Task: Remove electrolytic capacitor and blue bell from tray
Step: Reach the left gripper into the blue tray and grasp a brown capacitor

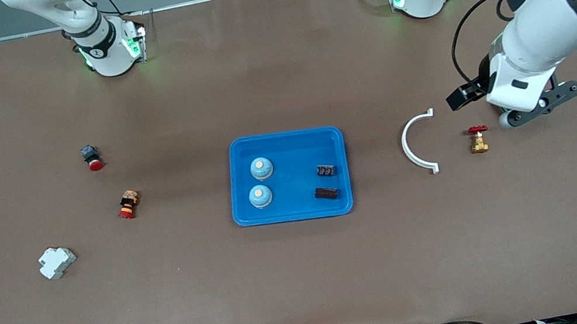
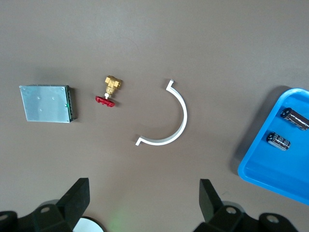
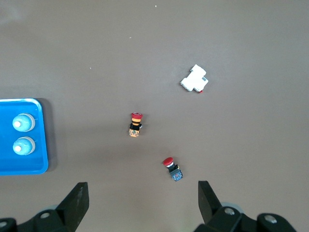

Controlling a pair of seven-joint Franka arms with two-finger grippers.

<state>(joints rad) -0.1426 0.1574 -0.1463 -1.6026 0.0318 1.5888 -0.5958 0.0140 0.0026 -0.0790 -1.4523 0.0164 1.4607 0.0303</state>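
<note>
The white circuit breaker (image 1: 57, 262) lies nearest the front camera, toward the right arm's end of the table (image 1: 311, 288). Farther back are a red-and-yellow push-button switch (image 1: 128, 204) and a red emergency-stop button (image 1: 92, 157). At mid-table, the blue tray (image 1: 297, 214) holds two blue bells (image 1: 261, 168) and (image 1: 260, 196), and two black capacitors (image 1: 326, 170) and (image 1: 327, 193) along its side toward the left arm's end. Toward that end lie a white half-ring clamp (image 1: 415, 148) and, just beside it, a brass valve with a red handle (image 1: 478, 139). A metal-cased module (image 2: 47, 103) lies near the valve. The left pincer (image 2: 144, 203) hangs spread and empty over the table near the clamp. The right pincer (image 3: 143, 203) hangs spread and empty over the table near the emergency-stop button.
</note>
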